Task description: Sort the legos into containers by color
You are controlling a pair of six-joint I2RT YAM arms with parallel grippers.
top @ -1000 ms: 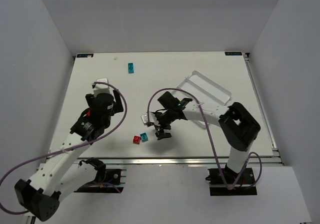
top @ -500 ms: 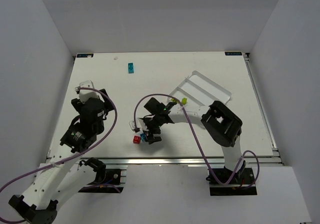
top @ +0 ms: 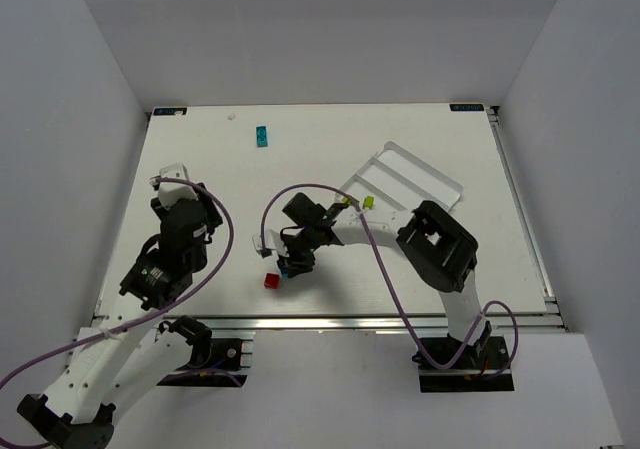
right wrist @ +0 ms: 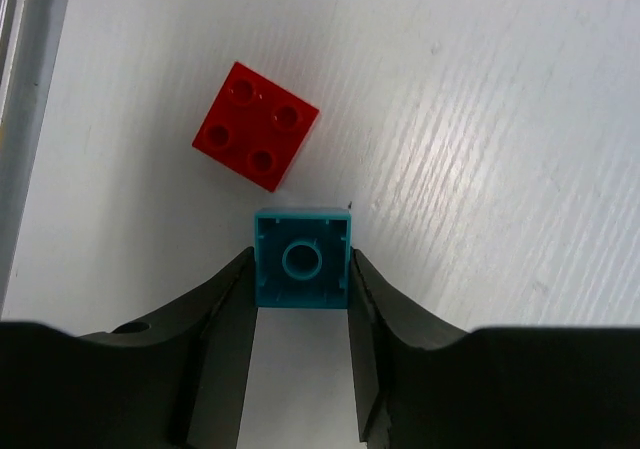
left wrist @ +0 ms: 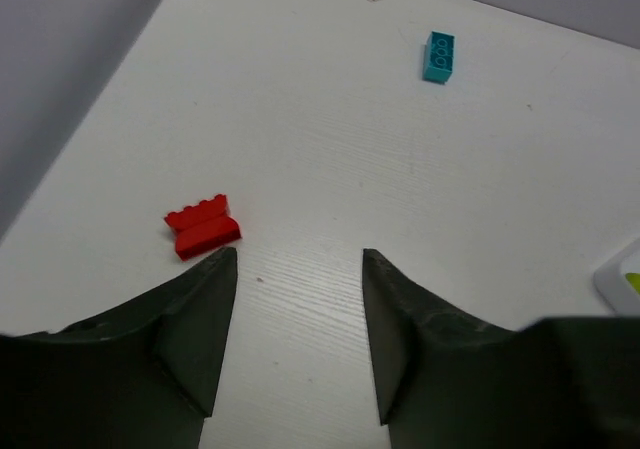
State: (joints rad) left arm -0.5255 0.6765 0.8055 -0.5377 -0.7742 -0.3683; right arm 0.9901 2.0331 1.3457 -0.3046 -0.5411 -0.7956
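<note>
R tool [right wrist: 300, 269] clamped on a blue brick [right wrist: 302, 261] (underside facing its cam) near worktop's front edge, left of centre. Red brick [right wrist: 256, 126] sits just beside it, at 8 o'clock seen from above. L tool [left wrist: 300, 269] has fingers apart, w/ a second red brick [left wrist: 202, 227] at its 10 o'clock. Tray [top: 420, 174] at 2 o'clock of R tool holds lime bricks [top: 368, 202].

I am seeing smooth glossy plastic on the red brick [right wrist: 255, 126] and cyan brick [right wrist: 302, 261], matt white table [right wrist: 480, 119] showing fine grain lines, right fingers [right wrist: 222, 324] looking like dull dark moulded plastic
</note>
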